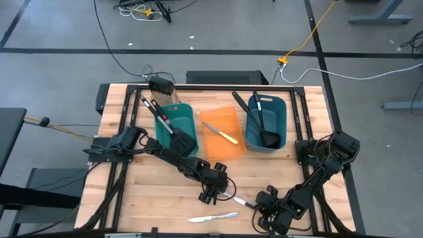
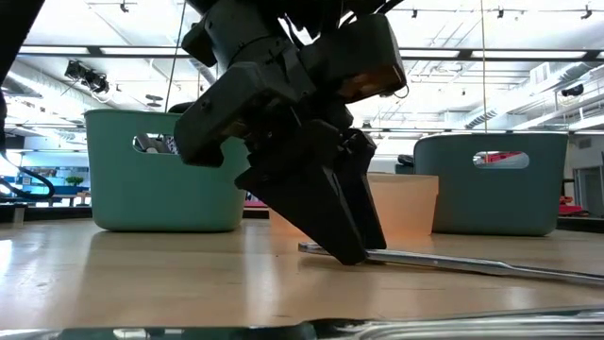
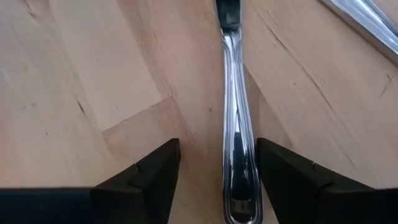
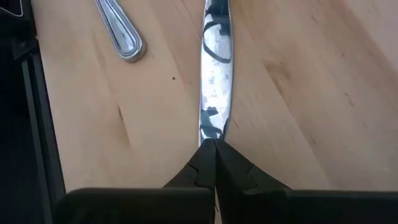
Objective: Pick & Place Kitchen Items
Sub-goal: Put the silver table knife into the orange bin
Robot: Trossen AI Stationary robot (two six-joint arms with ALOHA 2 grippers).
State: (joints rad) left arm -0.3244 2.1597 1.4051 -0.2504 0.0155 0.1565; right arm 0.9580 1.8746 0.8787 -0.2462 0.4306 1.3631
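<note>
Pinched flat between the clenched dark fingers of the right gripper (image 4: pixel 214 154), the mirror-bright blade of a silver table knife (image 3: pixel 236 118) is being held against the pale wood-grain table (image 1: pixel 132 198). Its slim rounded handle is being straddled by the parted, wedge-shaped fingers of the left gripper (image 3: pixel 217 171), lowered to the boards. A second silver knife (image 1: pixel 213 217) is lying just beside, nearer the front edge. Farther back, black utensils are being kept in two teal bins (image 1: pixel 177 125), and a yellow-handled knife (image 1: pixel 225 135) on the orange bin (image 1: pixel 228 151).

Knife (image 1: pixel 239 200) btwn grippers; another (image 1: pixel 212 217) prob. nearer front.
</note>
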